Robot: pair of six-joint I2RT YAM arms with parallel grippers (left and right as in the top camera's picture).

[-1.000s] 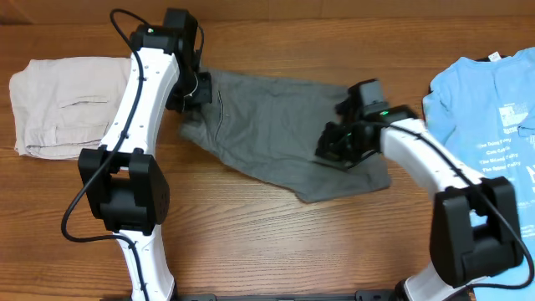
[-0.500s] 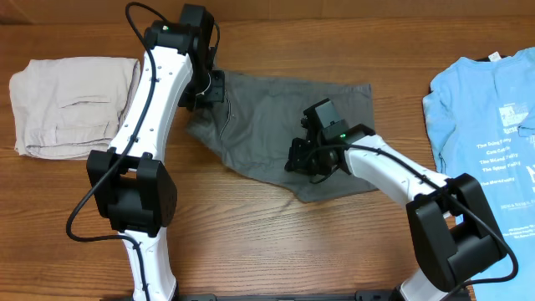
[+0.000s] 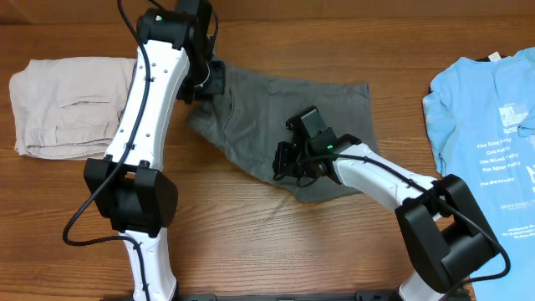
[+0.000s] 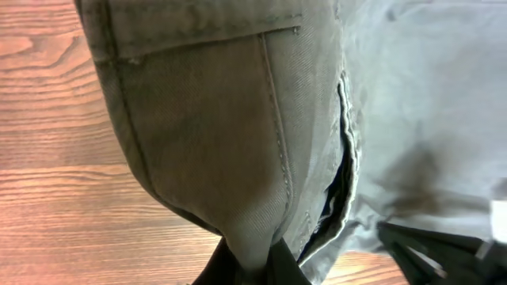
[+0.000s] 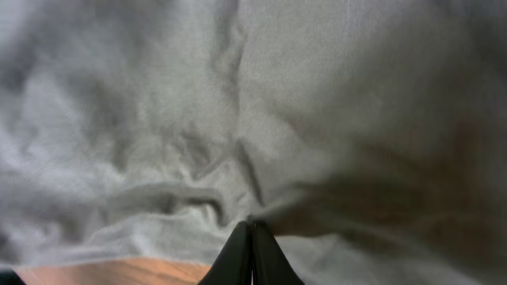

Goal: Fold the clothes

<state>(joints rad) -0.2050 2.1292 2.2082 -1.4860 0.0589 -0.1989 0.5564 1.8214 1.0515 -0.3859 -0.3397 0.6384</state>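
Note:
The dark-grey shorts [image 3: 276, 113] lie crumpled in the middle of the table. My left gripper [image 3: 209, 79] is shut on their upper left edge, near the waistband, and the cloth [image 4: 238, 142] bunches between its fingers [image 4: 249, 265]. My right gripper [image 3: 292, 163] is shut and empty on top of the shorts [image 5: 253, 119] at their lower middle, with its fingertips [image 5: 252, 229] pressed together on the cloth. The shorts' lower right corner lies under the right arm.
A folded pale beige garment [image 3: 67, 104] lies at the far left. A light-blue T-shirt with white print [image 3: 493, 109] lies at the right edge. Bare wooden table [image 3: 251, 242] shows in front of the shorts.
My right gripper has moved leftward over the shorts. My left gripper has shifted slightly up and right with the waistband edge.

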